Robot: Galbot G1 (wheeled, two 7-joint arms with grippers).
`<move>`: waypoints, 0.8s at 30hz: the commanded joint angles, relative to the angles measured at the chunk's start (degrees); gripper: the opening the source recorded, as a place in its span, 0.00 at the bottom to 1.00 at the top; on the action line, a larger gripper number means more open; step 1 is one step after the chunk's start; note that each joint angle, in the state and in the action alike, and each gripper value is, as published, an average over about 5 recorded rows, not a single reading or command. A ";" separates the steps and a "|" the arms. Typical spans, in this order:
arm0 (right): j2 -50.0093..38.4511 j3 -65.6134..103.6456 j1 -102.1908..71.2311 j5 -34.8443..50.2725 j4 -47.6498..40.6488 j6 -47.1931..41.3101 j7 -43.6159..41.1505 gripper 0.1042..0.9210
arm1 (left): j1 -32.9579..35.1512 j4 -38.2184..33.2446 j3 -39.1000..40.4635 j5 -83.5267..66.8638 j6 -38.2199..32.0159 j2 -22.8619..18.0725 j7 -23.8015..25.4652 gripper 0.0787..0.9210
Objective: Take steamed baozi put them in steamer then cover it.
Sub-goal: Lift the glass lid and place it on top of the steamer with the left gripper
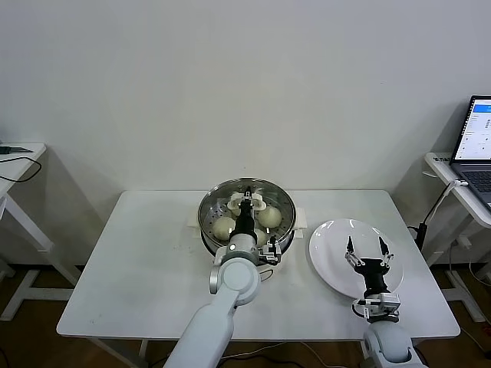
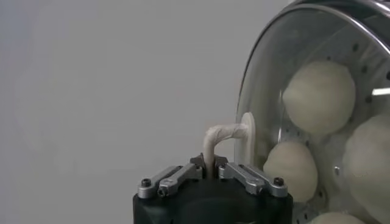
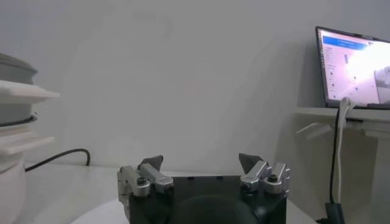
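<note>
the right gripper (image 1: 366,251) hangs with its fingers spread wide and nothing between them, low over the white plate (image 1: 330,249) just beneath it. the plate carries no buns, so this arm has no load and looks to be waiting clear of the other one. the table (image 1: 146,261) spreads to both sides of it.

to the left of the plate, the left gripper (image 1: 246,201) reaches over the steamer (image 1: 209,211), clenched tight on the cream handle (image 2: 220,135) of the glass lid (image 2: 268,79). gripping the loop at its middle probably keeps the lid level and centred on the pot. the lid lies directly ahead of those fingers, over the steamer's mouth; whether it has fully seated on the rim i cannot tell. the steamed baozi (image 2: 319,96) sit just past the glass on the perforated tray, all inside, so only letting go of the lid seems left.
</note>
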 commanded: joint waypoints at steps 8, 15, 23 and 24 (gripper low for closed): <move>0.07 -0.07 0.25 0.11 0.07 0.00 -0.02 0.88 | 0.47 0.52 -0.16 1.36 -0.40 -2.54 -0.28 0.14; -0.05 -0.09 0.04 0.15 0.21 -0.04 -0.08 0.88 | 1.22 -0.77 -0.22 1.64 -0.12 -2.49 -0.29 0.17; -0.33 -0.18 0.12 0.27 0.69 -0.32 -0.01 0.88 | 3.68 -8.55 1.05 -1.66 1.18 0.28 0.53 0.42; -0.34 -0.20 0.13 0.28 0.77 -0.37 -0.02 0.88 | 4.17 -9.96 1.31 -2.39 1.40 1.03 0.73 0.46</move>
